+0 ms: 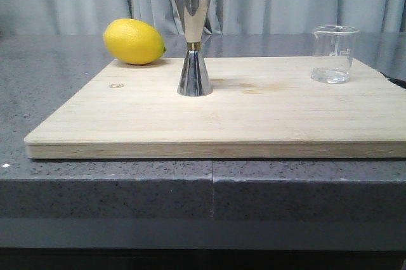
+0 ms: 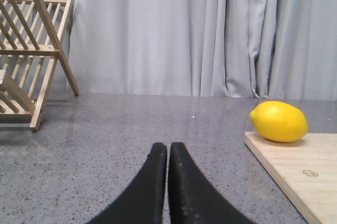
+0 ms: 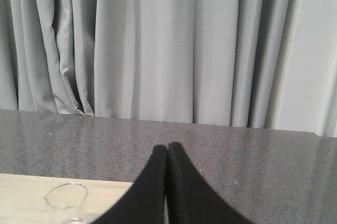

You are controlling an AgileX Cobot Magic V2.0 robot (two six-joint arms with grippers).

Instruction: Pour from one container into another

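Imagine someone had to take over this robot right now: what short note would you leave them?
Left gripper: shut, empty, over the bare counter left of the board.
Right gripper: shut, empty, near the glass beaker.
The beaker stands upright at the board's far right, a little clear liquid inside. The steel jigger stands upright mid-board; a lemon sits far left.
Done: nothing. Left: grasp the beaker, pour into the jigger.

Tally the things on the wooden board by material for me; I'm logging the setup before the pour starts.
Glass: 1, the small clear glass beaker
Steel: 1, the tall shiny steel hourglass jigger
Fruit: 1, the yellow lemon
Total: 3 on the pale wooden cutting board
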